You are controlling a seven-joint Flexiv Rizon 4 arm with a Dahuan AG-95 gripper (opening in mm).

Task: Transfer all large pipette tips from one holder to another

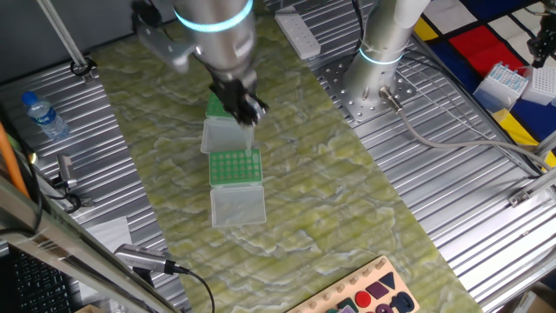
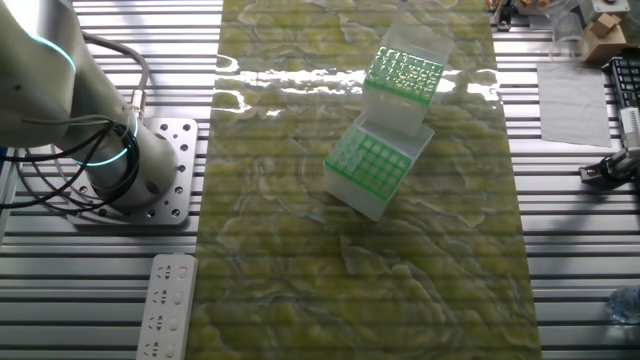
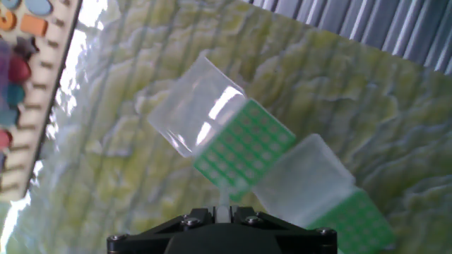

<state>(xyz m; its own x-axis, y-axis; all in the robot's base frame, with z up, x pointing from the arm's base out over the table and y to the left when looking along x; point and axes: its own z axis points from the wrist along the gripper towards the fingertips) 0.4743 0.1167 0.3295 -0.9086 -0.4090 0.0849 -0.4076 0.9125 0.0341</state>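
My gripper (image 1: 246, 108) hangs above the near green-grid box (image 2: 404, 72), fingers pinched on one slim translucent pipette tip (image 3: 222, 206). Near box (image 1: 234, 167) at six o'clock, clear lid open.

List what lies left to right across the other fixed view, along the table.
Robot base → power strip → near green tip box → white cloth → black clamp.
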